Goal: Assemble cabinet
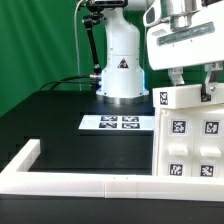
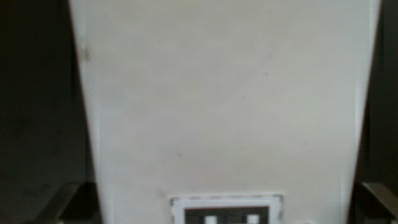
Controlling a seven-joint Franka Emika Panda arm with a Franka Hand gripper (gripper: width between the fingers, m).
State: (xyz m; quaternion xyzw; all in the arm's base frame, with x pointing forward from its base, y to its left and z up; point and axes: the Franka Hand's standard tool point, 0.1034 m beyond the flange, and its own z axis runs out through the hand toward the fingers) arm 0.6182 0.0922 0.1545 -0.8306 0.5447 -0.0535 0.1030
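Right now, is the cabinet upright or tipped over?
Upright. The cabinet stands on the table, tagged front vertical, with the hand at its top edge. Grip state: gripping the cabinet.

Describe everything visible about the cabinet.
The cabinet is a white, blocky box of plastic-looking panels at the exterior view's right, partly cut off by the frame edge. Its front carries square black-and-white tags, with another on the upper left piece. It stands upright on the black table, just behind the white rail. The tool sits directly over its top with fingers reaching down at it; they clamp its top piece. The wrist view shows a plain white panel with one tag.
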